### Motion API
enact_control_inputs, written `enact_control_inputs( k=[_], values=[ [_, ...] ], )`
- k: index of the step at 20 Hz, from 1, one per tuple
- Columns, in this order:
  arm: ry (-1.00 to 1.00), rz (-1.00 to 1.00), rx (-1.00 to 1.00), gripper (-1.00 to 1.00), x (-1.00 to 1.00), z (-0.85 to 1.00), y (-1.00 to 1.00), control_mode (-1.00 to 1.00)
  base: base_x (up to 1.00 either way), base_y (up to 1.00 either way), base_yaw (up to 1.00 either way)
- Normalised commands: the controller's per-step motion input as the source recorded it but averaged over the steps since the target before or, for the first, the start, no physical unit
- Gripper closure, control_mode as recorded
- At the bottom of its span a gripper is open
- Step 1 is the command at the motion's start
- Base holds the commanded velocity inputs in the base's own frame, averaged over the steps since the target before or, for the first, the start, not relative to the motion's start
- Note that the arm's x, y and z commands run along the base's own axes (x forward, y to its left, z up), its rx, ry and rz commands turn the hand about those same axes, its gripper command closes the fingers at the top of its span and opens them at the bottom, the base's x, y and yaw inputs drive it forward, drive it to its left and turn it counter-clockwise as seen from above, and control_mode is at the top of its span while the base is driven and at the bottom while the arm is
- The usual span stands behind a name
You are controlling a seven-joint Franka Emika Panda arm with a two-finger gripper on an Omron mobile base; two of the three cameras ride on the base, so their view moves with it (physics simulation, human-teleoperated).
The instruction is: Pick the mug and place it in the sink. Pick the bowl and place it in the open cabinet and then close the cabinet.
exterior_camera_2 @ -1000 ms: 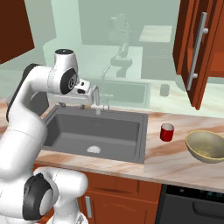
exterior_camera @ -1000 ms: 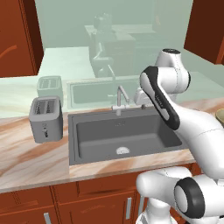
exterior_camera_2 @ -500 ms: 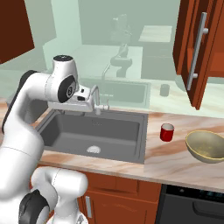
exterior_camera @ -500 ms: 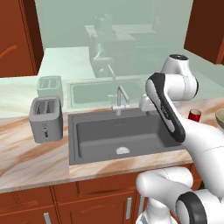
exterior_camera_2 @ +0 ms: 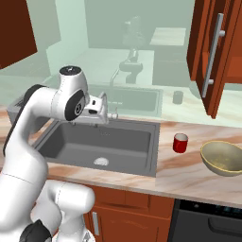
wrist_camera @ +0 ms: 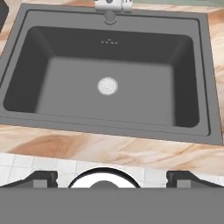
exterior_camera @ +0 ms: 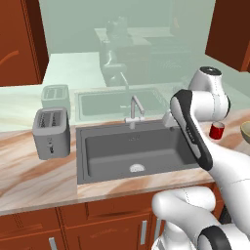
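Note:
The small red mug (exterior_camera_2: 180, 142) stands upright on the marble counter right of the sink (exterior_camera_2: 85, 147), and it also peeks out past my arm (exterior_camera: 216, 131). The olive-tan bowl (exterior_camera_2: 223, 157) rests further right near the counter's end. Above it, the wooden cabinet (exterior_camera_2: 208, 52) stands open, its door with the long silver handle swung out. My gripper (exterior_camera_2: 101, 113) hovers high in front of the sink, well left of the mug. In the hand view the gripper (wrist_camera: 112, 177) is open and empty, looking down at the dark basin (wrist_camera: 131, 87) and its pale drain (wrist_camera: 107, 85).
A silver faucet (exterior_camera: 133, 110) rises at the sink's back edge, well beyond my hand. A grey toaster (exterior_camera: 51, 132) stands on the counter left of the sink. Low cabinets (exterior_camera: 102, 227) run under the counter, and a dark dishwasher front (exterior_camera_2: 208, 222) sits below the bowl.
My arm has leaned a little to the right and lower in front of the sink. The gripper stays open; mug, bowl and cabinet door have not moved.

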Motion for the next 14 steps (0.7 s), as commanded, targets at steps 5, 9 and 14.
enact_control_inputs(
  k=[5, 9, 14],
  values=[
    [-0.01, -0.03, 0.0, -1.0, 0.0, 0.0, -0.46, -1.0, 0.0, 0.0, 0.0],
    [-0.03, -0.08, 0.0, -1.0, 0.0, 0.0, -0.25, -1.0, 0.0, 0.0, 0.0],
    [-0.01, -0.12, 0.0, -1.0, 0.0, 0.0, -0.26, -1.0, 0.0, 0.0, 0.0]
  ],
)
